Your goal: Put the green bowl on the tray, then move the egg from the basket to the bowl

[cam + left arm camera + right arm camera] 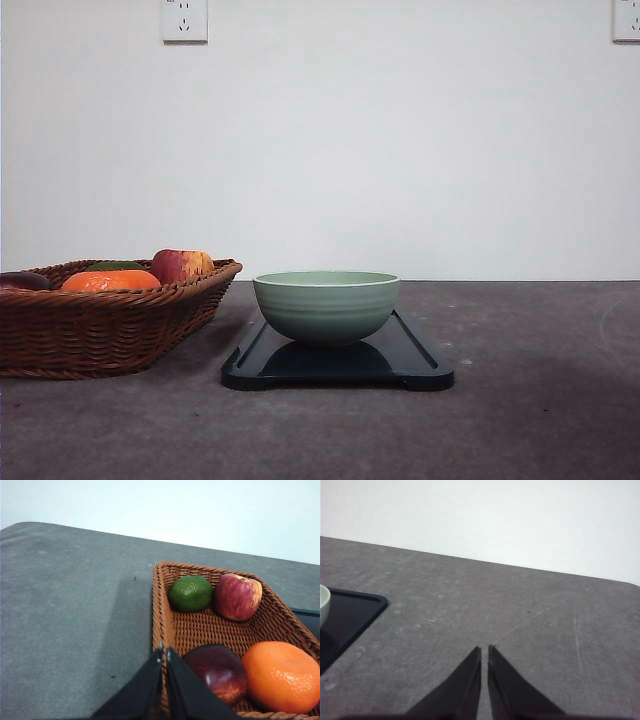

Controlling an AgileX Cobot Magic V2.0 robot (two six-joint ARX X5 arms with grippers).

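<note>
Ridged green bowl (326, 305) sits on glossy tray (415, 362) (no writing); woven basket (110, 325) beside; left gripper (164, 652) and right gripper (484, 651) pressed together.

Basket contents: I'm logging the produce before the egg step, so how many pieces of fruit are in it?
4 in the basket: green citrus and red-yellow apple at the far end, dark red apple and orange nearer the left gripper. Small items may be hidden.

Bare grey table (540, 400) is lying open to the right of the tray (420, 372), while fruit is crowding the basket (100, 330) and the green bowl (326, 305) is occupying the tray's middle.
</note>
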